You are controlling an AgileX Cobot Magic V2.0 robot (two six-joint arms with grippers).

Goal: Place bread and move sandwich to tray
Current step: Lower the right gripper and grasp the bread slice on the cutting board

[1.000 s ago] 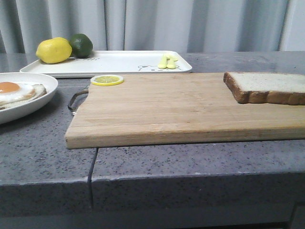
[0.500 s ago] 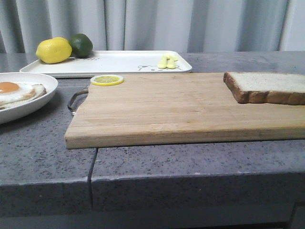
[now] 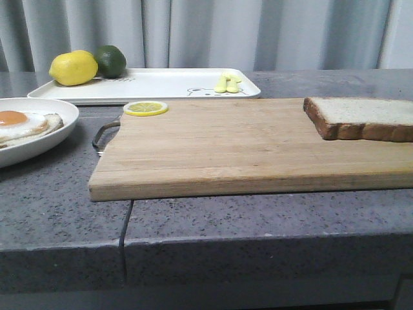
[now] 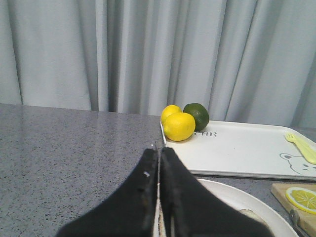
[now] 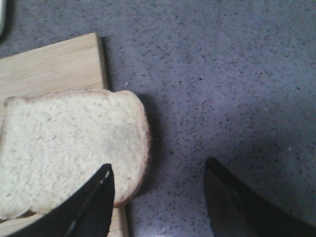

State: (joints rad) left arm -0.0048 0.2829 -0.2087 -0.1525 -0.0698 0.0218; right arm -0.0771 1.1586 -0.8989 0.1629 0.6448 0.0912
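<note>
Fingers: left fingers [image 4: 159, 197] pressed together, empty, above the bowl [image 4: 247, 197]; right fingers [image 5: 158, 205] spread wide, empty, over the bread [image 5: 69, 148]. Bread: unmoved on cutting board [image 3: 239, 145]. Tray [image 3: 161, 84]: no sandwich. Change: right gripper moved and opened; task not begun.

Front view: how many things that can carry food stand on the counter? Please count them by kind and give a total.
tray: 1
bowl: 1
cutting board: 1
Total: 3

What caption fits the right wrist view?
Open right gripper above the bread at the cutting board edge.
</note>
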